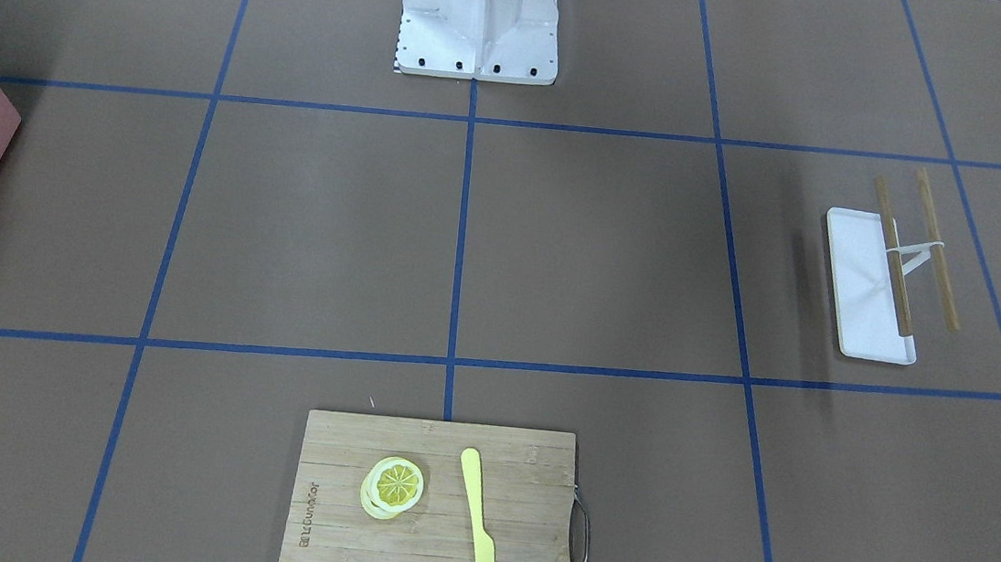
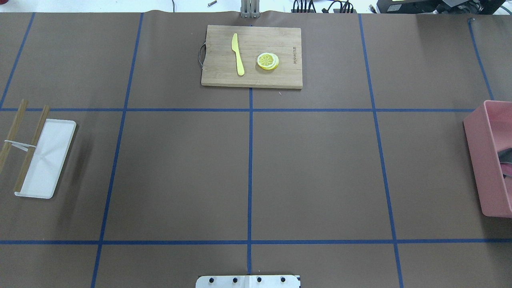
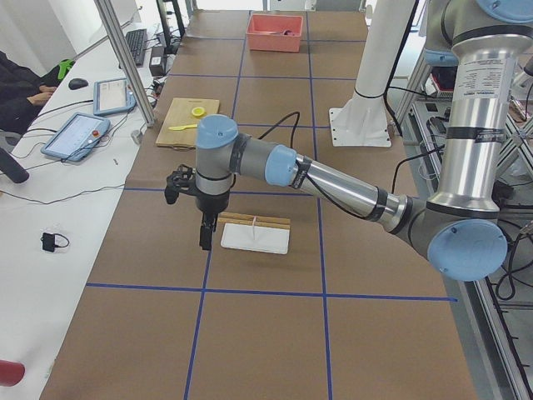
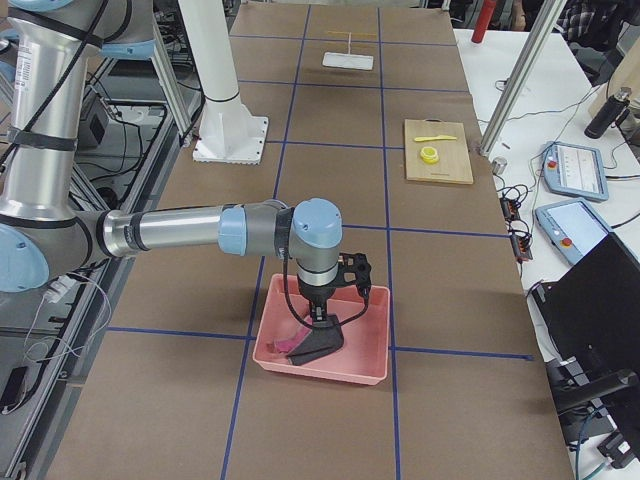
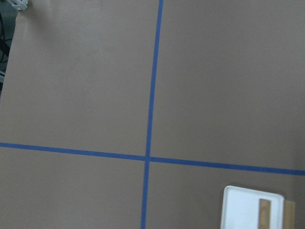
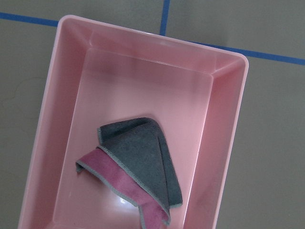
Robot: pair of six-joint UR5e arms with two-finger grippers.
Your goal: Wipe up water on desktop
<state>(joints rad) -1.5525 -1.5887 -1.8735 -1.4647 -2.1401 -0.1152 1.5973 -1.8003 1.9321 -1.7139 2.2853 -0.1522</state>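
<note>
Brown and matte, the desktop (image 2: 320, 172) fills every view, its blue tape lines marking out big rectangles, with the white base (image 1: 479, 31) at the middle of the robot's edge. From there the left arm (image 3: 333, 179) reaches toward the left edge and the right arm (image 4: 170, 232) toward the right edge. A pink bin (image 2: 486, 160) sits at the right edge. A bamboo board (image 2: 272, 76) lies at the middle of the far edge, its metal handle toward the left. A white tray (image 2: 56, 144) lies near the left edge, and two wooden sticks (image 2: 34, 140) joined by a white band run along its outer long side. A grey and pink cloth (image 6: 138, 167) lies folded inside the bin. On the board a yellow knife (image 2: 238, 54) lies beside lemon slices (image 2: 268, 61). The left gripper (image 3: 204, 237) hangs pointing down just beside the tray, and I cannot tell how its fingers stand. The right gripper (image 4: 320, 318) hangs above the bin right over the cloth. Its fingers are not on the cloth, but whether they are apart or together, I cannot tell.
</note>
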